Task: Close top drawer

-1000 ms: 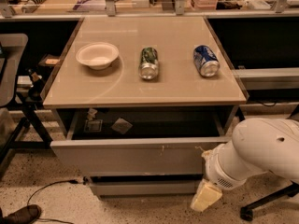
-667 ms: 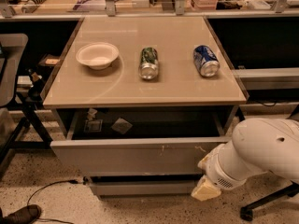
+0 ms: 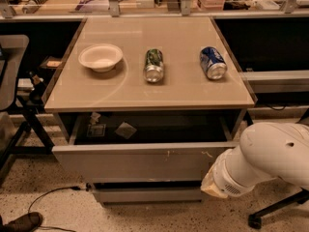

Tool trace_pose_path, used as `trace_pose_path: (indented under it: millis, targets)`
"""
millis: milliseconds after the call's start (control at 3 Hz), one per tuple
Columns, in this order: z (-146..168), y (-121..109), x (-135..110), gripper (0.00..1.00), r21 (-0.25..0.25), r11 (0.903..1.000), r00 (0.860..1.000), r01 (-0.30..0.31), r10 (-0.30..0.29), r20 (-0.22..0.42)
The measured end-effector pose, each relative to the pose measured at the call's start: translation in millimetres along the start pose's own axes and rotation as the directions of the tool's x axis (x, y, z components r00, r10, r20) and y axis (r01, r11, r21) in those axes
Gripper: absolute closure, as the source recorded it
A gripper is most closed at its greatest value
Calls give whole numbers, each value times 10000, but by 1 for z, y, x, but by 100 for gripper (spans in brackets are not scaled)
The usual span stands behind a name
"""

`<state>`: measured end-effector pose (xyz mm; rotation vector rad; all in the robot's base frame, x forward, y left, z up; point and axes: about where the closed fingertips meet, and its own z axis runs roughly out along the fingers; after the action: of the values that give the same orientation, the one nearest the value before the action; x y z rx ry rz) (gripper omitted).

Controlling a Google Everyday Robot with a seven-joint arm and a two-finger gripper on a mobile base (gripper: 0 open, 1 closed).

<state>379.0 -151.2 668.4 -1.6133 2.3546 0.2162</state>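
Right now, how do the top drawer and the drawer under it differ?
The top drawer stands pulled out, its floor with paper scraps exposed; the lower drawer sits further back, showing only its front. The top drawer's front bears white scuffs; the lower drawer's looks plain. Both have flat grey handle-less fronts. The gripper is by the top drawer's front, at its right end.

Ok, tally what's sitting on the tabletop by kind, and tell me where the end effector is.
Bowls: 1, the white bowl
Cans: 2, the green can and the blue can
Total: 3
The end effector sits low by the right end of the top drawer front.
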Motion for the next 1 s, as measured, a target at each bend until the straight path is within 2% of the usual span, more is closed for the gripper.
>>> trace_pose_path:
  millis: [333, 1000]
  targets:
    - [3, -11, -9, 100, 273, 9995, 9999, 128, -128, -8]
    - [19, -43, -37, 100, 622, 9974, 9993, 377, -381, 50]
